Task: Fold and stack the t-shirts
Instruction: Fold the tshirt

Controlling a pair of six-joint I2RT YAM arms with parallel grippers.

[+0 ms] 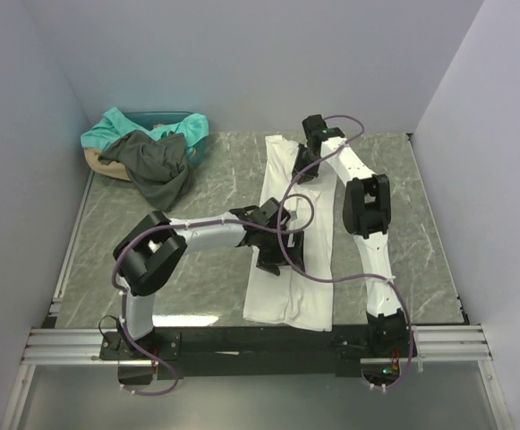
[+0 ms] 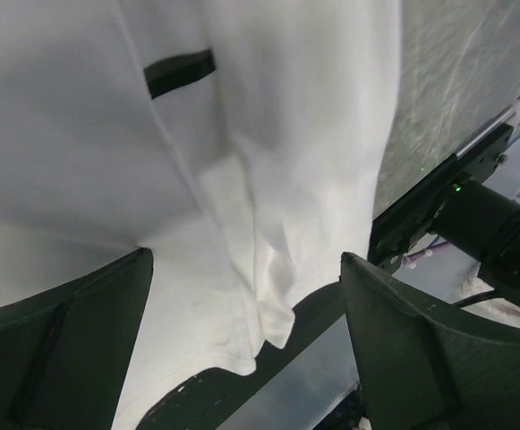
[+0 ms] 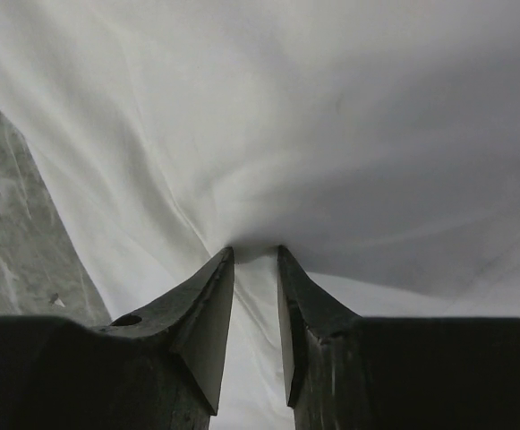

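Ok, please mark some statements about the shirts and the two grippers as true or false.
1. The left gripper stands open above the white shirt. True.
2. The teal shirt and the grey shirt lie together at the far left corner. True.
3. The right gripper pinches the grey shirt. False: it pinches the white shirt.
4. The white shirt is a crumpled heap. False: it lies as a long strip on the table.
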